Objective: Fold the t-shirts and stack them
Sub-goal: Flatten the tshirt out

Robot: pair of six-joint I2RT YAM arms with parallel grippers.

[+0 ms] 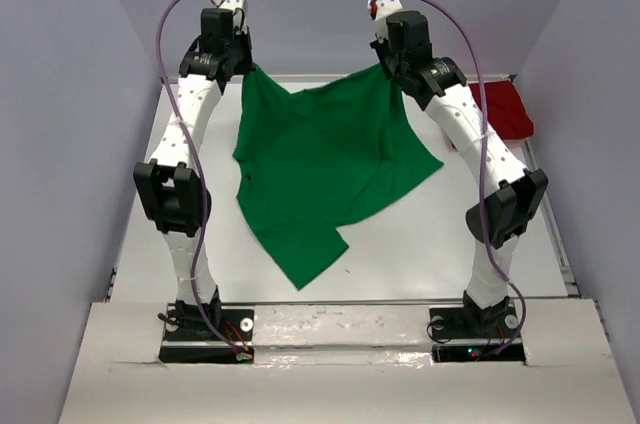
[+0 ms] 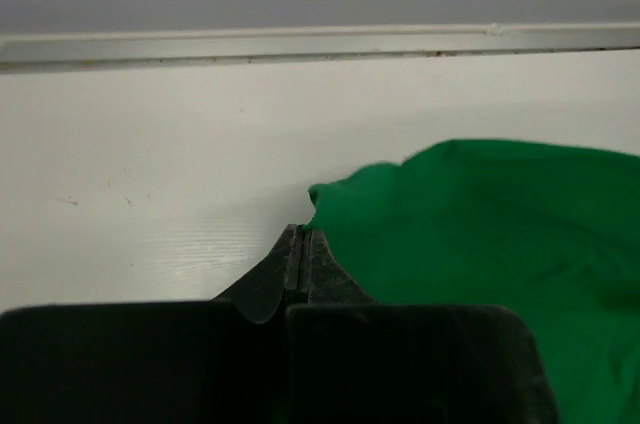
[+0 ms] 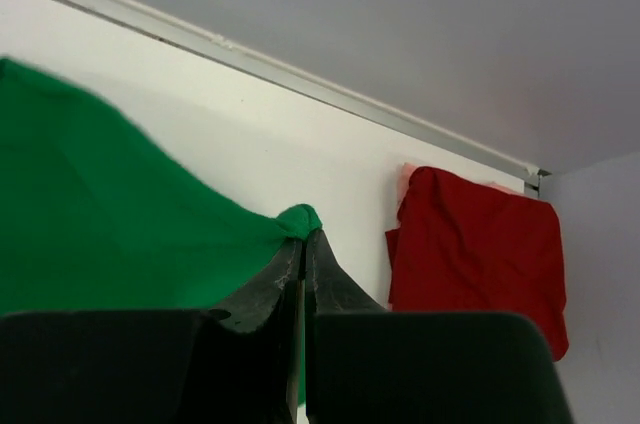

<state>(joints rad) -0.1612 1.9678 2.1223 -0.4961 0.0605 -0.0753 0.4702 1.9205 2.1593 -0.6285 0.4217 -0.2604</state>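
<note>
The green t-shirt (image 1: pixel 320 169) hangs stretched between both grippers, lifted at its far edge, with its lower part trailing on the white table toward me. My left gripper (image 1: pixel 247 66) is shut on the shirt's far left corner (image 2: pixel 330 199), the jaws pressed together. My right gripper (image 1: pixel 392 72) is shut on the far right corner (image 3: pixel 300 219), cloth bunched at the tips. The dark red t-shirt (image 1: pixel 503 109) lies folded at the table's far right corner; in the right wrist view the dark red t-shirt (image 3: pixel 475 254) sits just right of my fingers.
A raised rail (image 2: pixel 300 44) runs along the table's far edge, with grey walls behind and on both sides. Bare white table (image 1: pixel 440 244) lies right of and in front of the green shirt.
</note>
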